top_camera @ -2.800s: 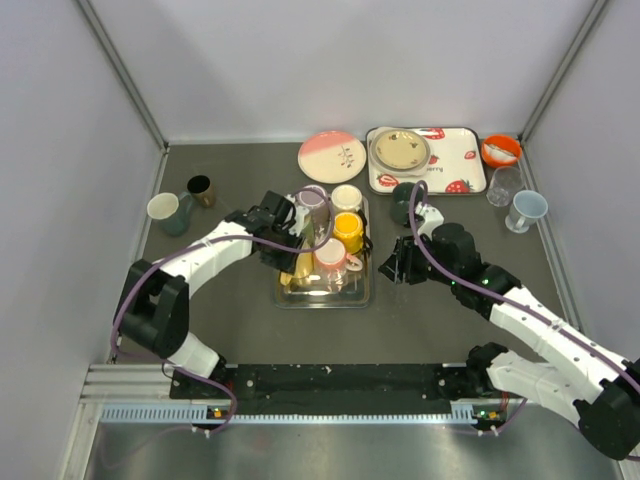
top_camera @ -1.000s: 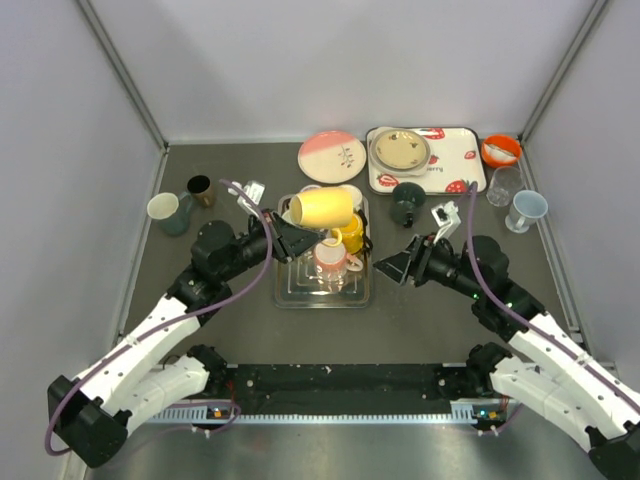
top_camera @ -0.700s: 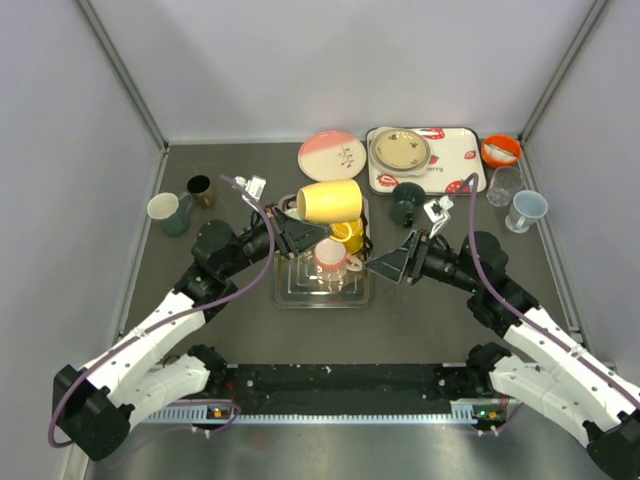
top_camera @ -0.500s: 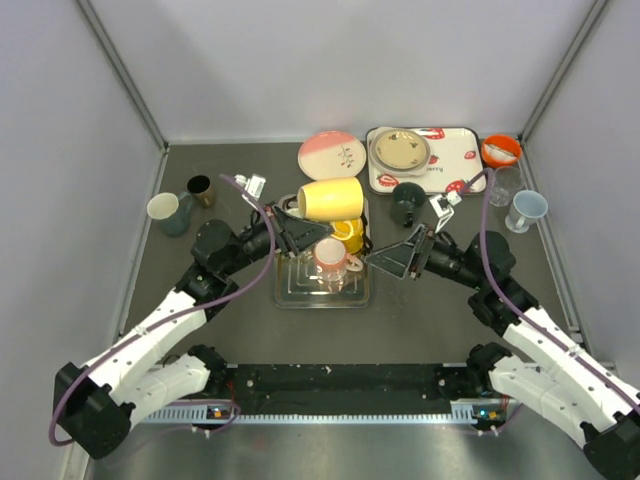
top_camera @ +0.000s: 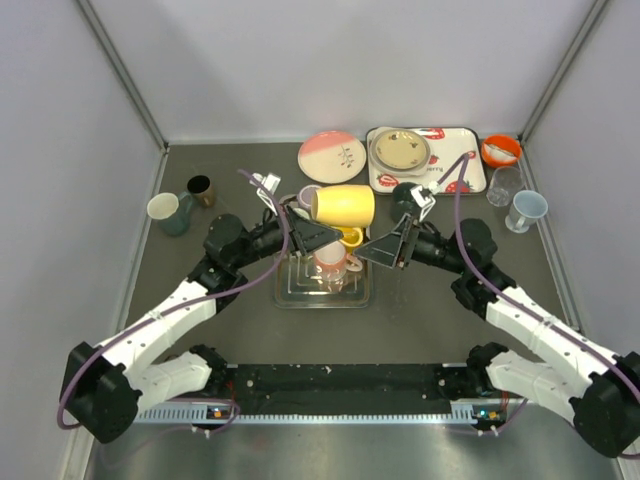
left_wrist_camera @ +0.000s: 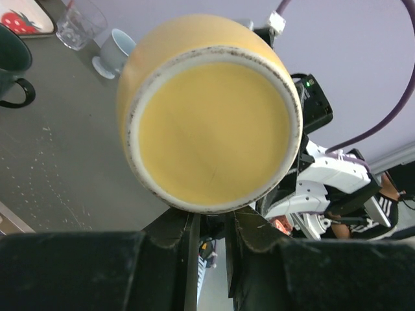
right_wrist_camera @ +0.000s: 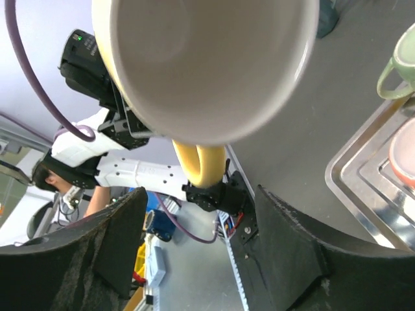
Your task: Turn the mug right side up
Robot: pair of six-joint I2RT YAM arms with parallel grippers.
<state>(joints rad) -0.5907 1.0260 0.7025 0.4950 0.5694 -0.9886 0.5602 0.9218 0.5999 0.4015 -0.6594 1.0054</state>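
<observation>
The yellow mug [top_camera: 343,205] lies on its side in the air above the metal tray [top_camera: 287,296], its mouth facing right. My left gripper [top_camera: 322,234] is shut on its handle from below. The left wrist view shows the mug's base [left_wrist_camera: 211,123] just above my left gripper [left_wrist_camera: 214,217]. The right wrist view looks into the mug's white mouth [right_wrist_camera: 201,58], with the handle [right_wrist_camera: 200,162] hanging under it in the left fingers. My right gripper [top_camera: 380,246] is open, close to the mug's mouth, its fingers [right_wrist_camera: 288,249] spread wide and touching nothing.
The tray holds a pink mug [top_camera: 330,258] and another yellow mug [top_camera: 351,237]. A dark green mug [top_camera: 405,196], pink plate [top_camera: 331,155], strawberry tray [top_camera: 470,150], orange bowl [top_camera: 500,150], glass [top_camera: 505,185] and blue cup [top_camera: 527,208] stand behind. Two mugs [top_camera: 165,210] sit far left.
My left gripper has lifted the yellow mug out of the tray and carried it right. My right gripper has moved up and left, closer to the mug's mouth.
</observation>
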